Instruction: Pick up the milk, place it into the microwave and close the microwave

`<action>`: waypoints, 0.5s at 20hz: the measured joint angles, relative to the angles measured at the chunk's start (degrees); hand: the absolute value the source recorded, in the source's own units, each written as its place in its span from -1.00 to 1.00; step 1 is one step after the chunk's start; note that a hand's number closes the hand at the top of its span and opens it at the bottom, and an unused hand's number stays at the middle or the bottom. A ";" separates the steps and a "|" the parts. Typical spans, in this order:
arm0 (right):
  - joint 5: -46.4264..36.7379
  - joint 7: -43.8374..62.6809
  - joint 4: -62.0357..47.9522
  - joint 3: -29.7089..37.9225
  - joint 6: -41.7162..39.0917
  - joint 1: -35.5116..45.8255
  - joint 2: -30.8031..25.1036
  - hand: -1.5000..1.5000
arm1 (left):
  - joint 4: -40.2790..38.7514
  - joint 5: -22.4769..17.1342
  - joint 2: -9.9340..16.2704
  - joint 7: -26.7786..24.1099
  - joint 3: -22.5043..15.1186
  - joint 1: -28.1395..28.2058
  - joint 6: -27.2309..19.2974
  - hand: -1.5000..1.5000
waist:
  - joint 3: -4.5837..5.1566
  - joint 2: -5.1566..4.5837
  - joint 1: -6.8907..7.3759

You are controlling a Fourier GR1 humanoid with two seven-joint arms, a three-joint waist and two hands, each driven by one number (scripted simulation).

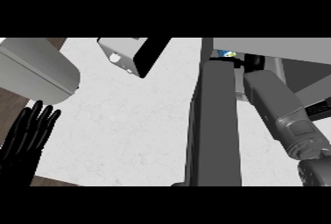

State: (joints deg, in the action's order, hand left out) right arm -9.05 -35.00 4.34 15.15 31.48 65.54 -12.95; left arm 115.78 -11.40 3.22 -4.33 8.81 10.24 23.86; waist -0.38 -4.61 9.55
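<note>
— Where does everything sit on my view?
— My left hand [27, 135] rests at nine o'clock, over the counter [129, 131] edge. The microwave door [213, 127] stands at center, running twelve to six. My right forearm [278, 113] lies at three o'clock, just beside that door.
— And the milk [226, 54]?
— At one o'clock, behind the door.

A kitchen, seen steeply from above: a white, faintly marbled desk [129, 127] with dark wood [9, 103] showing past its left edge. A grey microwave [271, 46] stands at the upper right, its dark door [216, 127] swung wide across the desk. A rounded grey appliance [35, 70] sits at the upper left, and a grey box with a black face [132, 54] at the top.
</note>
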 measured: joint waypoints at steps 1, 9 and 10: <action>0.06 -0.09 -0.04 0.08 -0.44 -0.19 -0.19 -1.00 | -0.07 0.26 -0.28 0.01 -0.31 -0.10 -0.19 -1.00 | 0.00 0.01 -0.11; 0.47 -1.53 0.08 0.70 -2.59 -2.01 -1.48 -1.00 | 0.33 2.58 -1.77 0.16 -2.84 0.13 -1.01 -1.00 | 0.01 0.53 -1.02; 0.50 -1.82 0.07 0.76 -2.88 -2.41 -1.59 -1.00 | 0.38 2.85 -1.80 0.27 -3.04 0.27 -1.04 -1.00 | 0.01 0.62 -1.14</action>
State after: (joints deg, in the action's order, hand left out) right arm -8.55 -36.82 4.40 15.91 28.61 63.12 -14.54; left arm 116.16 -8.55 1.43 -4.06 5.77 10.51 22.82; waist -0.37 -3.99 8.41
